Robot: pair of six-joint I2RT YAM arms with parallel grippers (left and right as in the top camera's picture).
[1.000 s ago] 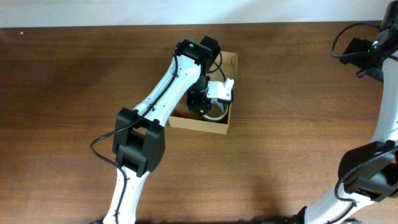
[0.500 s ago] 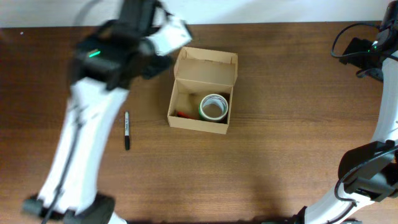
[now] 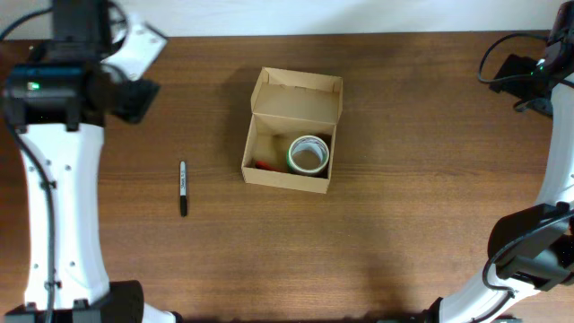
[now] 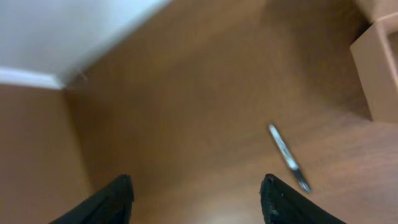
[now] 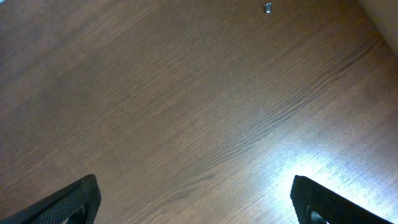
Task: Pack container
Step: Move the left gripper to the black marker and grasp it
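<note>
The container [image 3: 291, 135], a tan cardboard box, stands open near the table's middle with its flap lid [image 3: 299, 92] tipped back. Inside lie a roll of tape [image 3: 308, 154] and something small and red [image 3: 262, 164]. A black marker [image 3: 183, 188] lies on the table to the left of the box; the left wrist view shows the marker [image 4: 288, 157] and a corner of the container [image 4: 379, 68]. My left gripper [image 4: 196, 202] hovers open and empty over the table's far left corner. My right gripper [image 5: 196, 202] is open over bare wood at the far right.
The left arm [image 3: 54, 179] runs along the table's left side and the right arm [image 3: 552, 179] along the right edge. A white wall [image 4: 68, 31] borders the table behind the left gripper. A small metal speck [image 5: 267, 7] lies on the wood.
The left arm has swung up out of the container and away to the far left corner, leaving the tape roll in the box. The right arm has not moved.
</note>
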